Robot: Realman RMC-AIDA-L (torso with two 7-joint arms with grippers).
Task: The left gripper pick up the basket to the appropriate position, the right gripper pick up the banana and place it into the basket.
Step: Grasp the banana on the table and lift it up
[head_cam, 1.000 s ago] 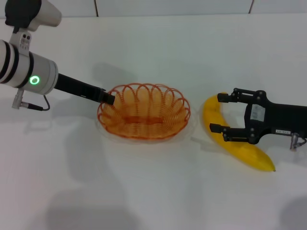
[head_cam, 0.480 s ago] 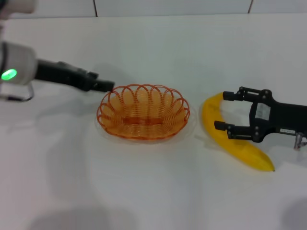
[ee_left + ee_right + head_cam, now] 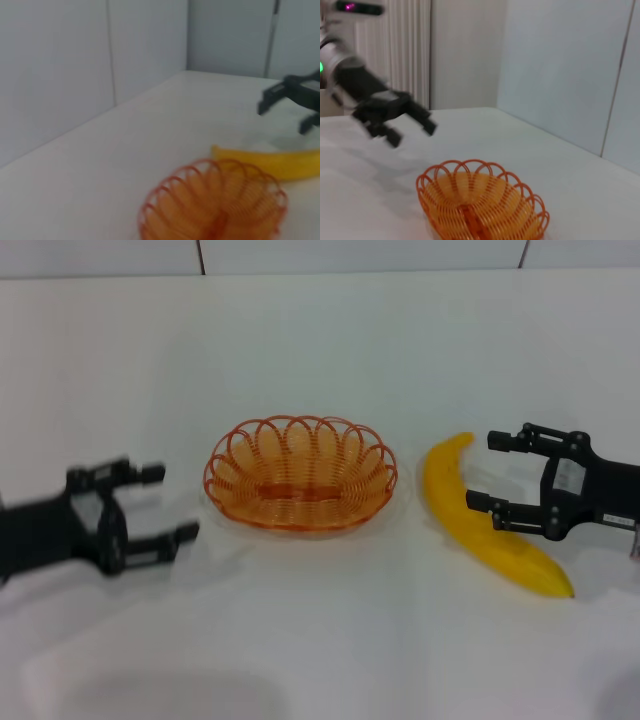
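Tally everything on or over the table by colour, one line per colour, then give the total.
Orange: 1, the basket
Yellow: 1, the banana
Black: 2, the left gripper and the right gripper, both with fingers open
Total: 4

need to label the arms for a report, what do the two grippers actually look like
Both are black two-fingered claws built from open linkage bars. The left gripper is black here, with a pale label showing; in the right wrist view its arm looks grey-white with a small green light. The right gripper carries a small white label on its body and sits on a flat black arm.
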